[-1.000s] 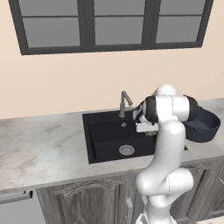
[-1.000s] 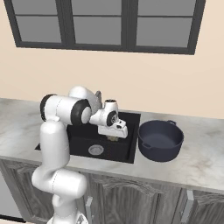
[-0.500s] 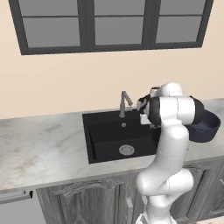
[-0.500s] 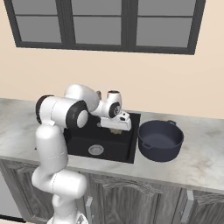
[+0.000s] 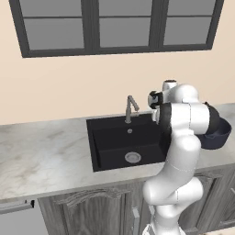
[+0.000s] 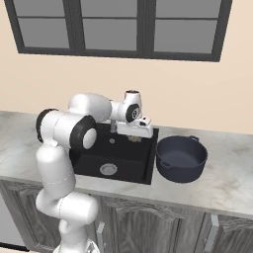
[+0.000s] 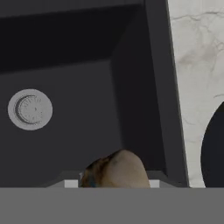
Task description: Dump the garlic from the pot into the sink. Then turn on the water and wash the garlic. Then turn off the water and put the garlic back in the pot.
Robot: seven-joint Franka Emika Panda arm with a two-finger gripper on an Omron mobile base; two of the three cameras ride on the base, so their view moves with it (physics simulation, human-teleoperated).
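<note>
Hand view, left to right: round steel drain (image 7: 30,109) on the floor of the black sink (image 7: 87,87), then the garlic (image 7: 117,169) (tan lump, bottom centre) sitting between the fingers (image 7: 116,183), which are part-way closed on it, held above the basin near its right wall. Marble surface (image 7: 197,65) next, dark pot (image 7: 214,148) rim at far right edge. Right base view: arm, faucet (image 6: 113,126) behind the wrist, fingers (image 6: 134,139) over the sink's (image 6: 143,163) right side, pot (image 6: 181,158) just beside the sink on the surface (image 6: 232,178), upright.
</note>
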